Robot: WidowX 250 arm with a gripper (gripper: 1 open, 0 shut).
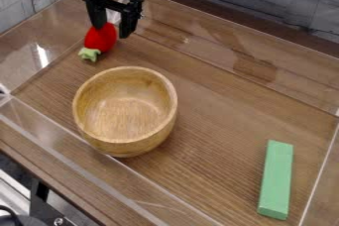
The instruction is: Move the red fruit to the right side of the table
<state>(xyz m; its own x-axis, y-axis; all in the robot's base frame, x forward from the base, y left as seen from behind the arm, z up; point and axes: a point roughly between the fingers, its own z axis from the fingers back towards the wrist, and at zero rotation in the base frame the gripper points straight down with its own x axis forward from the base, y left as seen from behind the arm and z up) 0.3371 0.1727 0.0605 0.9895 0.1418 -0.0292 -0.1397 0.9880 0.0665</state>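
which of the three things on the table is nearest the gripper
The small red strawberry-like fruit, right under the open gripper; the round wooden bowl and flat green block lie farther off.

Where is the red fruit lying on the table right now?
In the camera view, the red fruit lies at the table's far left, just beyond the wooden bowl, with the open tool around its top.

Table point(225, 91) is brown wood-grain with a slight sheen, walls point(40, 32) clear glossy acrylic. Bowl point(125, 109) is pale smooth wood, block point(276, 178) matte green, fruit point(95, 40) shiny red plastic-looking.
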